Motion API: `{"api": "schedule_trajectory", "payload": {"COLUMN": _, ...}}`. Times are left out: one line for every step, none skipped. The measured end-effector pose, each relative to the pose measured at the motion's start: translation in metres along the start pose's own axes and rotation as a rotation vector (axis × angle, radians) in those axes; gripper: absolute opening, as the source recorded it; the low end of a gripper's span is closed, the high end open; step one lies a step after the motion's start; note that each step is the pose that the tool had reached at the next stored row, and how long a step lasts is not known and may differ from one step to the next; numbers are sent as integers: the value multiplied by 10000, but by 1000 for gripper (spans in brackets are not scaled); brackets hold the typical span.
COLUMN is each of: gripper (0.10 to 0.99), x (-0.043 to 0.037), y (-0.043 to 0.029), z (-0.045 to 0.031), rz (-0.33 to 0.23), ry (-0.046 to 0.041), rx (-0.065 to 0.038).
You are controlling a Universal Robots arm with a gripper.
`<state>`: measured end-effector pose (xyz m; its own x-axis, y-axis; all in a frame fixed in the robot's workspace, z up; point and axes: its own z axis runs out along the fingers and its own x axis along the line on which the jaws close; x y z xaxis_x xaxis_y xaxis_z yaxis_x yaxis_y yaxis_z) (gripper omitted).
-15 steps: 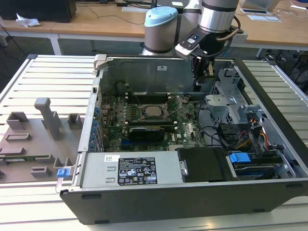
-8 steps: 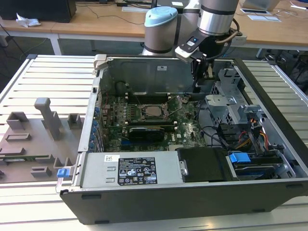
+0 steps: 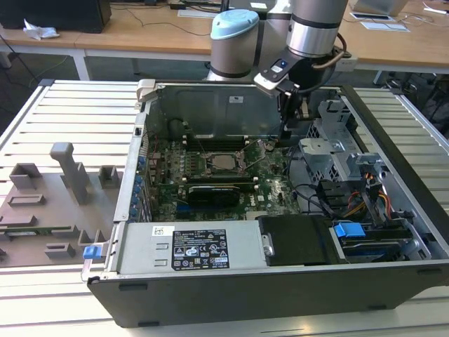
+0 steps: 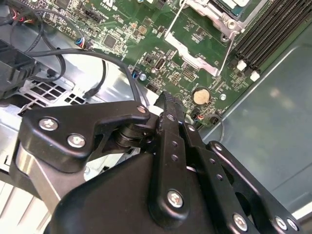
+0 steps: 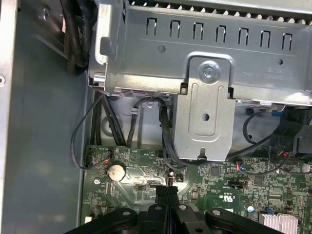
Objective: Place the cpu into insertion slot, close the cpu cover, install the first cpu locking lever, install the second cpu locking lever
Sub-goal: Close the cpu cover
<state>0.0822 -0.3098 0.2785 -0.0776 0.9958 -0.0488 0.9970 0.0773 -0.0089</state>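
Your claw [image 3: 295, 112] hangs inside the open computer case [image 3: 280, 295], over the far corner of the green board [image 3: 273, 189] on the exterior view's right. In both wrist views its fingers [image 5: 162, 197] are pressed together with nothing between them, just above the board's edge and near a round coin battery [image 5: 116, 171]. The cpu [image 3: 224, 163] sits in its socket in the middle of the board, well apart from the claw. The cpu cover [image 3: 210, 156] frames it, though you cannot tell whether the cover is latched. The case also holds a long black card [image 3: 217, 193], a labelled grey box [image 3: 189, 249] at the near side and bundled cables [image 3: 351, 200] on the exterior view's right. The case rests on a slatted surface [image 3: 70, 112].
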Motion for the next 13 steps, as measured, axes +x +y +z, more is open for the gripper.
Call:
{"api": "schedule_trajectory", "payload": {"gripper": 106, "x": 0, "y": 0, "z": 7, "rz": 0, "ry": 0, "rx": 0}}
{"api": "schedule_trajectory", "payload": {"gripper": 106, "x": 1, "y": 0, "z": 13, "rz": 0, "ry": 0, "rx": 0}}
{"api": "schedule_trajectory", "payload": {"gripper": 106, "x": 1, "y": 0, "z": 18, "rz": 0, "ry": -1, "rx": 1}}
{"api": "schedule_trajectory", "payload": {"gripper": 106, "x": 1, "y": 0, "z": 24, "rz": 0, "ry": 0, "rx": 0}}
{"api": "schedule_trajectory", "payload": {"gripper": 106, "x": 1, "y": 0, "z": 31, "rz": 0, "ry": -1, "rx": 0}}
{"api": "schedule_trajectory", "payload": {"gripper": 106, "x": 2, "y": 0, "z": 36, "rz": 0, "ry": -1, "rx": 0}}
{"api": "schedule_trajectory", "payload": {"gripper": 106, "x": 2, "y": 0, "z": 42, "rz": 0, "ry": 0, "rx": 0}}
{"api": "schedule_trajectory", "payload": {"gripper": 106, "x": 2, "y": 0, "z": 55, "rz": 0, "ry": -1, "rx": 0}}
{"api": "schedule_trajectory", "payload": {"gripper": 106, "x": 3, "y": 1, "z": 67, "rz": 0, "ry": -1, "rx": 0}}
{"api": "schedule_trajectory", "payload": {"gripper": 106, "x": 3, "y": 1, "z": 72, "rz": 0, "ry": -1, "rx": 0}}
{"api": "schedule_trajectory", "payload": {"gripper": 106, "x": 4, "y": 1, "z": 77, "rz": 0, "ry": 0, "rx": 0}}
{"api": "schedule_trajectory", "payload": {"gripper": 106, "x": 4, "y": 1, "z": 84, "rz": 0, "ry": -1, "rx": 0}}
{"api": "schedule_trajectory", "payload": {"gripper": 106, "x": 4, "y": 1, "z": 90, "rz": 0, "ry": 0, "rx": 0}}
